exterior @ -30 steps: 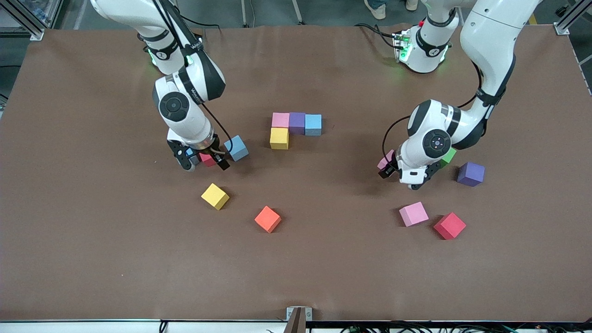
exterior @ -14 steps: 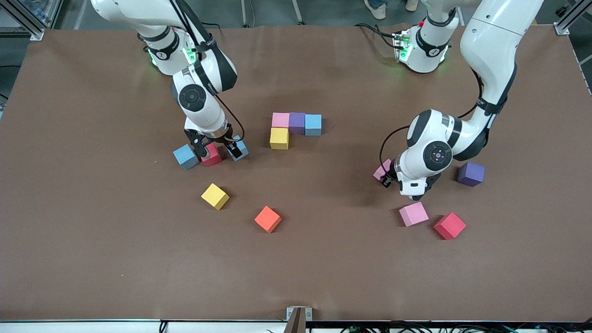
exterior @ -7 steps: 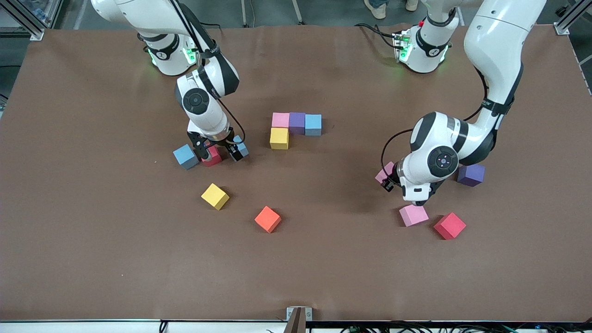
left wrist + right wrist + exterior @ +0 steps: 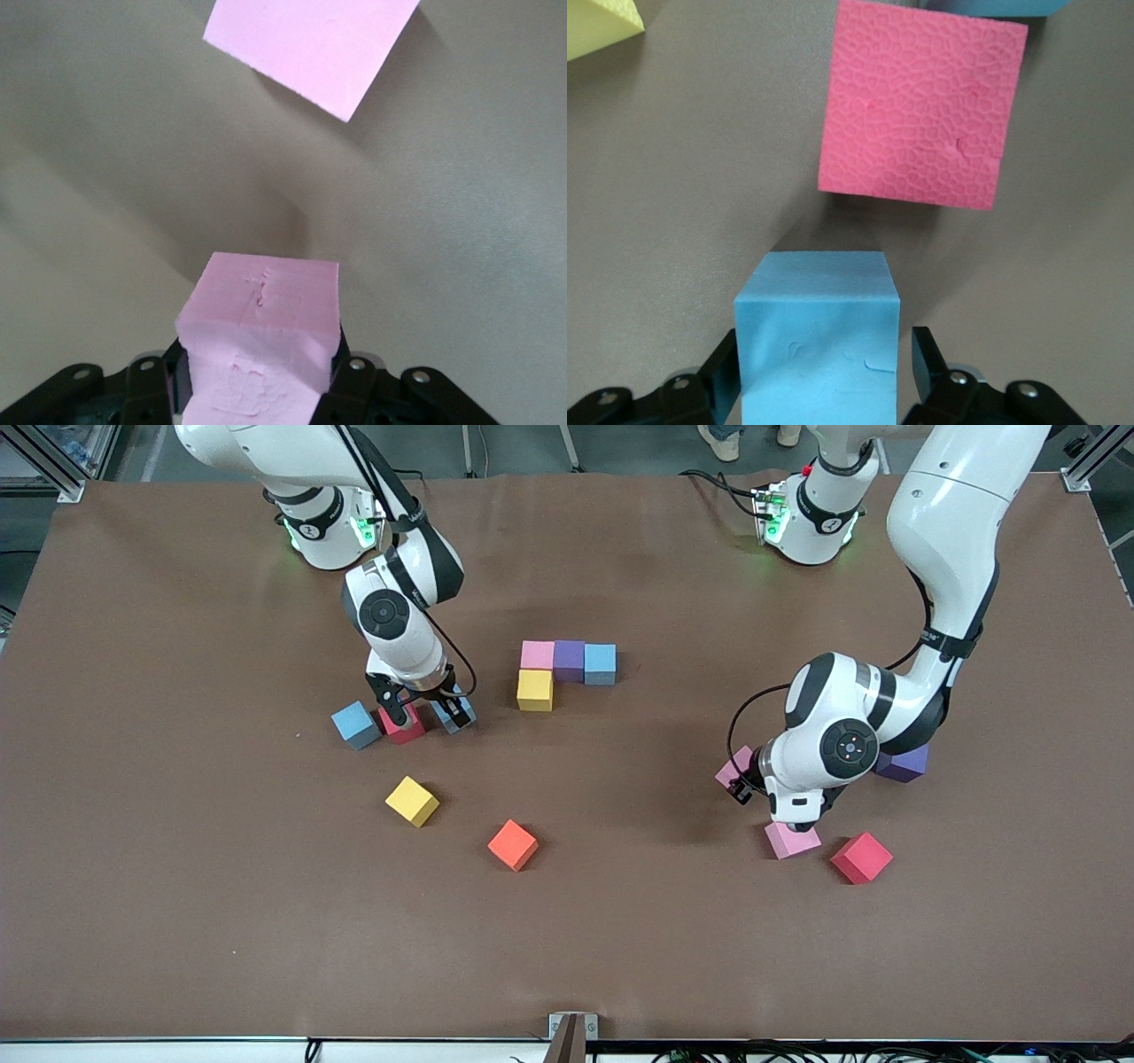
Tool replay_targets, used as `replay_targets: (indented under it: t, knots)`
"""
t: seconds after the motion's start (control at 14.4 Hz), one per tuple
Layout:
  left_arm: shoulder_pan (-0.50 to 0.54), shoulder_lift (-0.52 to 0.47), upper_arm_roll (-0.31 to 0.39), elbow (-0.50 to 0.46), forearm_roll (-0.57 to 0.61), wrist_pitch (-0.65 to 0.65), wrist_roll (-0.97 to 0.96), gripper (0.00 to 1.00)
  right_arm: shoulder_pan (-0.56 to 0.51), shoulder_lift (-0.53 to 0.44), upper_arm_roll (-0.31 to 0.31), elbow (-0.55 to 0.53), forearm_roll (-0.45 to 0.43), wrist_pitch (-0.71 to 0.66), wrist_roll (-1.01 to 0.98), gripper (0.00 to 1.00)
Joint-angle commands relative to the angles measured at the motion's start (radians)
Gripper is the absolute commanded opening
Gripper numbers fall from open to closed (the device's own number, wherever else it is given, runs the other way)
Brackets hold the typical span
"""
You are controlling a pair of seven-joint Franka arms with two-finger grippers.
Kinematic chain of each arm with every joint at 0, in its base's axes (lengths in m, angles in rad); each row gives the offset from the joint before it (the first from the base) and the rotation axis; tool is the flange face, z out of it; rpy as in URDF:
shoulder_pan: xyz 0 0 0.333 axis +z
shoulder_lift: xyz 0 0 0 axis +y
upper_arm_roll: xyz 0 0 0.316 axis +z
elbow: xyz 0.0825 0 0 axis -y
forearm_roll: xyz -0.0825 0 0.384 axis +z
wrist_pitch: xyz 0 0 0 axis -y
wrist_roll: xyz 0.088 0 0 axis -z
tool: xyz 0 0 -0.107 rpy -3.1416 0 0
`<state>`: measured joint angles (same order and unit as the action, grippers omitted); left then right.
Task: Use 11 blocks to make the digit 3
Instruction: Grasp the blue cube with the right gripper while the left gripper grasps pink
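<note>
**One block gripped, figure between the arms**

Left pincer [image 4: 257, 390] clenched on pink cube [image 4: 261, 345]. Right pincer [image 4: 824, 381] around blue cube [image 4: 817, 341], grip not certain. Started figure [image 4: 567, 662] between both, closer to right pincer.

Bright, even overhead light, soft shadows, sharp focus, no glare.

We see a brown mat covering the table [image 4: 177, 921], grey floor along its top edge, aluminium frame posts [image 4: 53, 465] at the corners, and someone's shoes [image 4: 725, 441] there.
</note>
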<state>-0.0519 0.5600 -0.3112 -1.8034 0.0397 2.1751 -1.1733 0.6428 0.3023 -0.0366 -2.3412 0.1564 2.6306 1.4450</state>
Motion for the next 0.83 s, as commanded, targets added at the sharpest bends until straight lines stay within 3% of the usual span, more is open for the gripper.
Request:
replay_targets:
  t: [0.0, 0.21, 0.28, 0.76]
  knots:
    - [-0.002, 0.009, -0.002, 0.044, 0.020, -0.025, -0.017, 0.26, 0.006, -0.012, -0.003, -0.009, 0.019, 0.000, 0.008, 0.76]
    - [0.004, -0.008, 0.003, 0.045, 0.022, -0.026, -0.020, 0.26, 0.008, -0.012, -0.003, -0.004, 0.017, -0.004, -0.032, 0.17]
    - [0.004, -0.011, 0.004, 0.064, 0.022, -0.037, -0.020, 0.25, 0.008, -0.012, -0.003, 0.000, 0.017, -0.004, -0.076, 0.03]
    - [0.012, 0.000, 0.007, 0.163, 0.022, -0.084, -0.014, 0.25, 0.020, 0.036, -0.003, 0.160, 0.015, -0.017, -0.464, 0.00]
